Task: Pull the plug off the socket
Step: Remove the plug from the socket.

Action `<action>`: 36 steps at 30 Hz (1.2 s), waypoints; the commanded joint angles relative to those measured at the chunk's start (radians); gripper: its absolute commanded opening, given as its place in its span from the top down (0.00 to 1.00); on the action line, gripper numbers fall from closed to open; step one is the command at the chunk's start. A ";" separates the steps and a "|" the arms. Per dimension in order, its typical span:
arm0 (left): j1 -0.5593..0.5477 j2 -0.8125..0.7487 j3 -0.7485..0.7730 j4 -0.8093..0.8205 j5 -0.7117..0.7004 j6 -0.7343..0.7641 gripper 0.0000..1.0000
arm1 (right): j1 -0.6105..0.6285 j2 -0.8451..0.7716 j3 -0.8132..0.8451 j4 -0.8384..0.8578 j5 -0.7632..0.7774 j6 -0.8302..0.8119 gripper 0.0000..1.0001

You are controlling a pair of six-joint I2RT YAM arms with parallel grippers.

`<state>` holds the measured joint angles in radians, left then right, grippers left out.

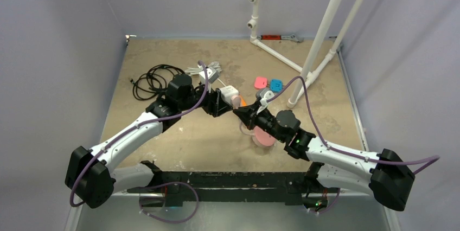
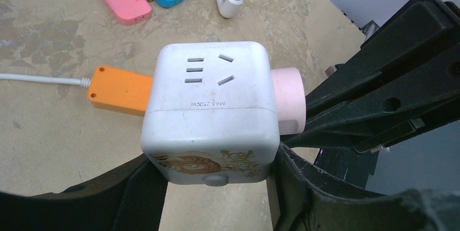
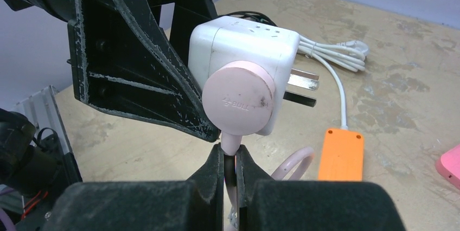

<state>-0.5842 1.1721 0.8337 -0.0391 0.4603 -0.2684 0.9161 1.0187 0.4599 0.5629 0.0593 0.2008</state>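
While the left gripper (image 2: 211, 182) is clamping the white cube adapter (image 2: 209, 106) by two opposite sides and holding it above the table (image 1: 190, 144), the right gripper (image 3: 230, 170) is pinching the pink cable (image 3: 230, 143) just under the round pink plug (image 3: 238, 101), its fingers pressed almost together around it. The plug is sitting fully in one face of the cube. The orange power strip (image 2: 120, 90) is lying flat on the table at the middle left of the left wrist view, apart from the cube, whose own prongs (image 3: 301, 87) are standing bare. Nothing seems to be plugged into the strip, though one end of it is hidden behind the cube.

I am judging that the step in hand is separating the pink plug from the cube. To do it well, the right arm should be pulling straight along the pin direction, away from the cube face and without bending the cable sideways, while the left arm is bracing the cube. The hold on the thin cable is risking a slip or strain; a hold on the plug body would be safer.

In the top view, open table is lying toward the lower middle, giving room for retreating. The white pipe frame (image 1: 320, 41) at the upper right, and the small pink adapter (image 1: 261, 82) and the small blue adapter (image 1: 276, 84) near the grippers, are limiting movement that way.
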 commanded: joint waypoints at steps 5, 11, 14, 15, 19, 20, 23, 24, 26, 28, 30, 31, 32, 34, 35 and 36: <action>0.064 -0.063 -0.026 0.000 -0.074 0.056 1.00 | -0.008 -0.022 -0.016 0.161 0.093 -0.003 1.00; 0.064 -0.091 -0.035 0.016 -0.057 0.041 1.00 | -0.008 0.067 0.011 0.157 0.120 0.003 1.00; 0.064 -0.093 -0.031 0.018 -0.023 0.040 1.00 | -0.008 0.115 0.026 0.145 0.158 0.011 1.00; 0.065 -0.095 -0.032 0.022 -0.014 0.038 1.00 | -0.008 0.129 0.033 0.140 0.170 0.012 1.00; 0.063 -0.104 -0.038 0.041 0.033 0.030 1.00 | -0.008 0.189 0.063 0.114 0.199 0.018 1.00; 0.063 -0.105 -0.041 0.063 0.050 0.027 1.00 | -0.008 0.204 0.070 0.110 0.200 0.020 1.00; 0.063 -0.103 -0.043 0.078 0.085 0.019 1.00 | -0.008 0.239 0.090 0.097 0.210 0.022 1.00; 0.063 -0.104 -0.042 0.079 0.086 0.018 1.00 | -0.008 0.248 0.094 0.092 0.220 0.019 1.00; 0.062 -0.109 -0.042 0.073 0.061 0.027 1.00 | -0.008 0.255 0.099 0.088 0.227 0.017 1.00; 0.061 -0.115 -0.037 0.046 -0.004 0.043 1.00 | -0.008 0.247 0.095 0.090 0.229 0.020 1.00; 0.061 -0.117 -0.028 -0.014 -0.113 0.060 1.00 | -0.008 0.228 0.084 0.101 0.228 0.020 1.00; 0.061 -0.116 -0.021 -0.039 -0.172 0.070 1.00 | -0.008 0.214 0.077 0.108 0.221 0.021 1.00; 0.060 -0.114 -0.017 -0.059 -0.229 0.077 1.00 | -0.008 0.198 0.066 0.121 0.204 0.019 1.00; 0.052 -0.107 -0.005 -0.100 -0.323 0.095 1.00 | -0.008 0.156 0.042 0.146 0.165 0.015 1.00; 0.043 -0.103 -0.001 -0.113 -0.381 0.103 1.00 | -0.009 0.139 0.032 0.162 0.145 0.013 1.00; 0.032 -0.098 0.003 -0.126 -0.419 0.112 1.00 | -0.009 0.121 0.023 0.174 0.127 0.010 1.00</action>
<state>-0.5552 1.0996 0.7914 -0.0818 0.3141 -0.2417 0.9363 1.2350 0.5243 0.6960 0.1204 0.2276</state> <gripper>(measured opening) 0.583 0.047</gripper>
